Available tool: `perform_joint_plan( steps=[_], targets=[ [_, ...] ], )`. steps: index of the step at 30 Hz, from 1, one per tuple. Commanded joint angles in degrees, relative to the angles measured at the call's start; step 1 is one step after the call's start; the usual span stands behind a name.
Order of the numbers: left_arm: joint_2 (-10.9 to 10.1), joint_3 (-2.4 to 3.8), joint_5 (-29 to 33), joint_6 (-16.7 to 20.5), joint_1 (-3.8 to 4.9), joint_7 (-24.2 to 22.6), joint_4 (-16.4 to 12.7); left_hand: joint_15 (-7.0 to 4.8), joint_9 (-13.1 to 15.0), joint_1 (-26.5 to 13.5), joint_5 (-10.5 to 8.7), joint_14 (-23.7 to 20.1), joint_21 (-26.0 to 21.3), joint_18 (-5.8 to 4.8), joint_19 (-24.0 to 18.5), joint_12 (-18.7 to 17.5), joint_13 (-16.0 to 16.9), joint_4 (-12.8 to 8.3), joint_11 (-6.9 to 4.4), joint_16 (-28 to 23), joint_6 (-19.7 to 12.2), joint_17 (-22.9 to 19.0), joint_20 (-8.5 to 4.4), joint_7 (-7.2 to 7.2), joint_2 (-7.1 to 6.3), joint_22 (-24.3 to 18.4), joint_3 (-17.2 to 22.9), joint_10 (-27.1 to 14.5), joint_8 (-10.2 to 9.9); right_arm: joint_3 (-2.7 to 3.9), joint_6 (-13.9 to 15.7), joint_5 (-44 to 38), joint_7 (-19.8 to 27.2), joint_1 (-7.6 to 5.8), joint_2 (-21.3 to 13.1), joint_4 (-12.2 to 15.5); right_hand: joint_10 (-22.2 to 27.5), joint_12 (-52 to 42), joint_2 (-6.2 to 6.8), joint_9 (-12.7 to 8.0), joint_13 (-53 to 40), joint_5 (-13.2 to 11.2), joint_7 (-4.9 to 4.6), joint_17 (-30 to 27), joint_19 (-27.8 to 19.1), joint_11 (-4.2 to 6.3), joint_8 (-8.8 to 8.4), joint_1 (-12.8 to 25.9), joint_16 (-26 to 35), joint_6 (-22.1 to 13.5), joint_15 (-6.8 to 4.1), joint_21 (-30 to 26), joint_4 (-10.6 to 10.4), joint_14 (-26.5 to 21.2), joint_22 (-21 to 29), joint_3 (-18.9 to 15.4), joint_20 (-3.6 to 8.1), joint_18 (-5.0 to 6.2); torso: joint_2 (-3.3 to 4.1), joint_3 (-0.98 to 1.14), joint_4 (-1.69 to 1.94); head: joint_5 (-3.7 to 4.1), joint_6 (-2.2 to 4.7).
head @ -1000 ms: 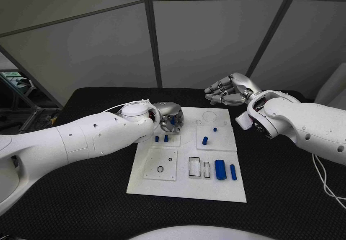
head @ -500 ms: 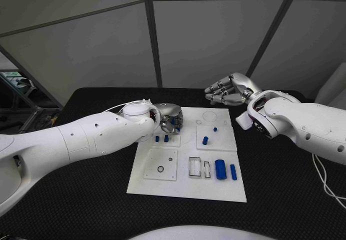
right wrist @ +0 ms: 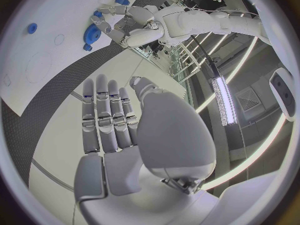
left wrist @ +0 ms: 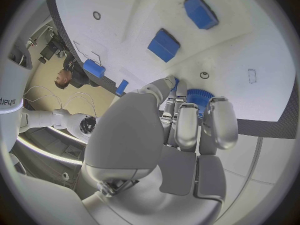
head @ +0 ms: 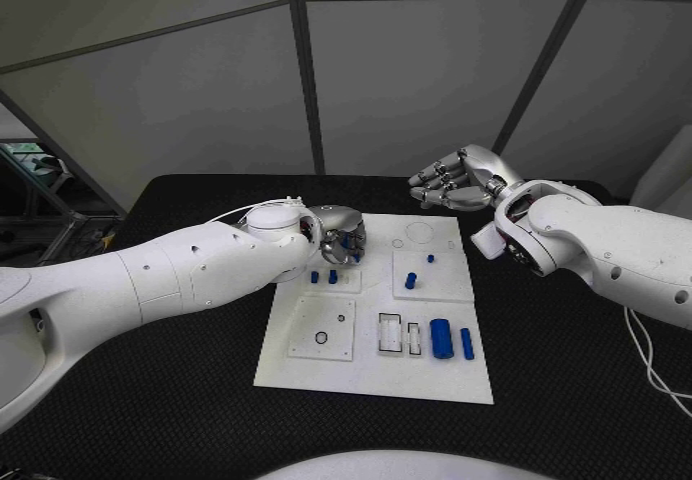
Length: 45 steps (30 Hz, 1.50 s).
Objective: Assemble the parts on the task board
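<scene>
A white task board [head: 375,375] is seen in the middle of the black table [head: 173,400]. The left hand [head: 339,240] is positioned over the board's far left corner, its fingers [left wrist: 187,127] closing on a small blue part beside a blue toothed gear [left wrist: 199,99] that lies on the board. Two blue block-shaped parts [left wrist: 164,45] are seen on the board beside that hand, and two small blue pegs [head: 410,281] stand in a raised panel near the board's middle. A larger blue cylinder [head: 441,339] and a slimmer blue pin [head: 467,345] lie at the near right. The right hand [head: 459,180] is held above the table beyond the board's far right corner, empty, its fingers [right wrist: 103,117] extended side by side.
</scene>
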<state>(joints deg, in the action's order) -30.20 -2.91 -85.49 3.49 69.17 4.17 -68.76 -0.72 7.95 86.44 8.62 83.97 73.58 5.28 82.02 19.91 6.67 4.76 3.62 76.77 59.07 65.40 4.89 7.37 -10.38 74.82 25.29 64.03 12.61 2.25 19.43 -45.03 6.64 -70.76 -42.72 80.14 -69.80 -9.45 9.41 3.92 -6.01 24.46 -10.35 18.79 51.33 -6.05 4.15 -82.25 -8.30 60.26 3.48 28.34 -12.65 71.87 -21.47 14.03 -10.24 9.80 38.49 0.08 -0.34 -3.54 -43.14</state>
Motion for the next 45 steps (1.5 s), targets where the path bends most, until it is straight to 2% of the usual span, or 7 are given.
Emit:
perform_joint_plan(
  steps=[1, 10, 18, 20, 29, 40, 45],
  targets=[
    [0.1, -0.07, -0.4, -0.5, -0.08, 0.1, 0.0, -0.42, 0.0, 0.5, 0.12, 1.0, 0.4, -0.99, 0.4, -0.3, 0.1, -1.1, -0.23, 0.4, 1.3, -0.2, -0.18, -0.07, 1.11, 0.2, 1.7, 1.3, 0.0, 0.03, -0.3, 0.1, 0.3, -0.11, 0.0, 0.1, 0.0, 0.3, 0.05, 0.0, 0.1, 0.1, -0.04, 0.0, 0.5, -0.20, -0.19, 0.4, 0.1, -0.4, 0.11, -0.2, -0.2, 0.5, 0.1, 0.2, -0.01, 0.62, -0.03, -0.02, -0.02, -0.01, -0.03],
    [-0.4, -0.05, -0.1, 2.8, -0.14, -1.4, -0.5, -0.63, -0.3, -0.9, 0.07, 0.9, 1.0, -1.16, 0.6, -1.8, 0.3, -4.0, -0.44, 0.5, 3.8, -0.5, -0.50, -0.18, 1.20, 1.1, 5.4, 3.6, -0.7, 0.03, -0.3, 0.1, 0.4, -0.10, 0.1, 0.1, 0.0, 0.3, 0.05, 0.0, 0.1, 0.1, -0.04, 0.0, 0.5, -0.20, -0.19, 0.4, 0.1, -0.4, 0.11, -0.2, -0.2, 0.5, 0.1, 0.2, -0.01, 0.62, -0.08, -0.04, 0.03, -0.01, 0.03],
    [-1.7, 0.05, 0.8, 5.1, -0.15, -2.1, -2.1, -0.34, -0.6, -2.9, -0.63, 0.9, 1.0, -1.16, 0.5, -3.7, -0.1, -4.6, -0.16, 0.6, 3.7, -0.7, -0.29, 0.15, 0.89, 1.2, 6.2, 3.6, -1.8, 0.03, -0.3, 0.1, 0.5, -0.10, 0.0, -0.1, 0.0, 0.3, -0.04, 0.0, 0.1, 0.2, -0.03, 0.0, 0.6, -0.20, -0.17, 0.4, 0.2, -0.3, 0.10, -0.3, -0.3, 0.5, 0.1, 0.3, -0.01, 0.63, -0.09, -0.03, 0.06, 0.01, 0.36],
    [-2.2, 0.47, 0.9, 5.5, -0.16, -2.1, -2.7, -0.34, -0.6, -2.9, -0.63, 0.9, 1.0, -1.16, 0.5, -3.7, -0.1, -4.6, -0.16, 0.6, 3.7, -0.7, -0.29, 0.15, 0.88, 1.2, 6.2, 3.6, -1.8, 0.03, -0.3, 0.1, 0.5, -0.10, 0.0, -0.2, 0.0, 0.3, -0.04, 0.0, 0.1, 0.2, -0.03, 0.0, 0.6, -0.20, -0.17, 0.4, 0.2, -0.3, 0.10, -0.3, -0.3, 0.5, 0.1, 0.3, -0.01, 0.63, -0.15, -0.03, 0.10, 0.02, 0.30],
    [-5.7, 3.49, 2.2, 5.4, -0.31, -1.2, -7.1, -0.32, -0.7, -4.0, -0.74, 0.9, 0.9, -1.14, 0.5, -4.5, -0.2, -4.8, -0.22, 0.7, 4.1, -0.8, -0.23, 0.16, 0.64, 1.3, 6.2, 4.2, -2.1, 0.03, -0.3, 0.1, 0.6, -0.09, 0.0, -0.6, 0.0, 0.3, -0.04, 0.0, 0.1, 0.2, -0.03, 0.0, 0.6, -0.20, -0.17, 0.4, 0.2, -0.3, 0.10, -0.3, -0.3, 0.5, 0.1, 0.3, -0.01, 0.63, -0.09, -0.02, 0.07, -0.25, 0.51],
    [-11.4, 4.11, 4.0, 2.0, -0.42, 1.5, -10.9, -0.38, -0.7, -5.9, -0.84, 0.9, 0.8, -1.13, 0.5, -5.6, -0.3, -4.7, -0.32, 0.8, 4.6, -1.0, -0.21, -0.01, 0.14, 1.3, 5.7, 4.9, -2.7, 0.02, -0.4, 0.1, 0.5, -0.08, -0.1, -0.7, 0.0, 0.3, -0.04, 0.0, 0.1, 0.2, -0.03, 0.0, 0.6, -0.20, -0.17, 0.4, 0.2, -0.3, 0.10, -0.3, -0.3, 0.5, 0.1, 0.3, -0.01, 0.63, -0.01, -0.02, 0.09, -0.52, 0.45],
    [-12.6, 4.12, 4.2, 1.0, -0.68, 2.1, -11.2, -0.40, -0.8, -6.2, -0.85, 0.9, 0.7, -1.11, 0.5, -5.8, -0.3, -4.7, -0.34, 0.8, 4.7, -1.0, -0.21, -0.07, 0.07, 1.3, 5.5, 5.0, -2.7, 0.02, -0.4, 0.1, 0.5, -0.08, -0.1, -0.8, 0.0, 0.3, -0.04, 0.0, 0.1, 0.2, -0.03, 0.0, 0.6, -0.20, -0.17, 0.4, 0.2, -0.3, 0.10, -0.3, -0.3, 0.5, 0.1, 0.3, -0.01, 0.63, 0.01, -0.02, 0.00, -0.71, 0.43]
  ],
)
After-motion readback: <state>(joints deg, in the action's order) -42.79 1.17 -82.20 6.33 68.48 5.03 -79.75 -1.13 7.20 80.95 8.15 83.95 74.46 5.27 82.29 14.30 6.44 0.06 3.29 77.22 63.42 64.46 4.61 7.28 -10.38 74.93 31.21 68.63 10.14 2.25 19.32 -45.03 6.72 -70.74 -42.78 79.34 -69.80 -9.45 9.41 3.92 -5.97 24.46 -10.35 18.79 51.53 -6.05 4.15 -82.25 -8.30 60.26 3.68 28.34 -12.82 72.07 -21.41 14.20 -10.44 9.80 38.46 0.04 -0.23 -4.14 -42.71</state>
